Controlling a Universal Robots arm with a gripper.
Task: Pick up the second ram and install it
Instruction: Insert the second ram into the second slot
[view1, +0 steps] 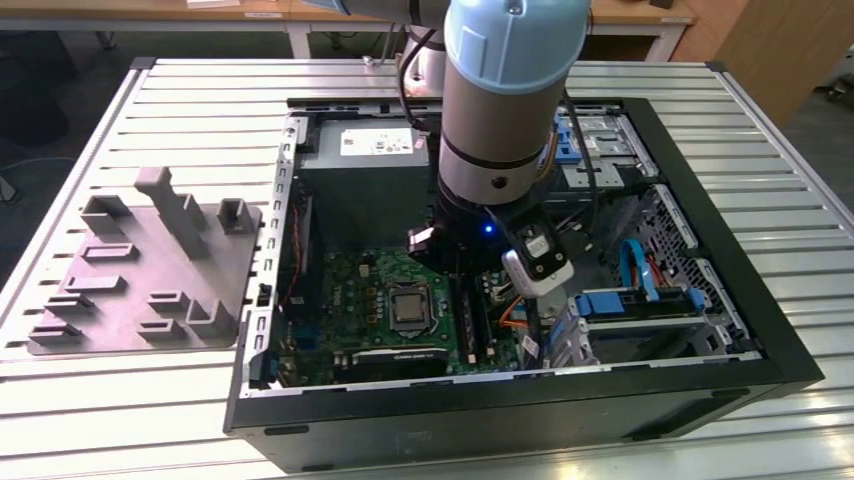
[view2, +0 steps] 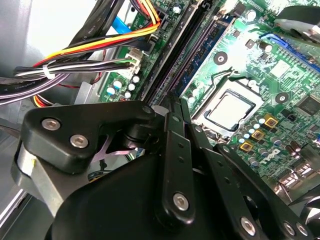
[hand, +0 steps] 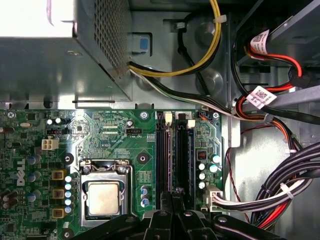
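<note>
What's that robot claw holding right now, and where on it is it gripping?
It cannot be told. The gripper sits low over the black memory slots of the motherboard, and its own body hides anything in its grasp.

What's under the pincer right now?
Long black memory slots on the green motherboard, running beside the CPU socket. The pincer covers the slot ends beneath it, so whatever sits there cannot be seen.
</note>
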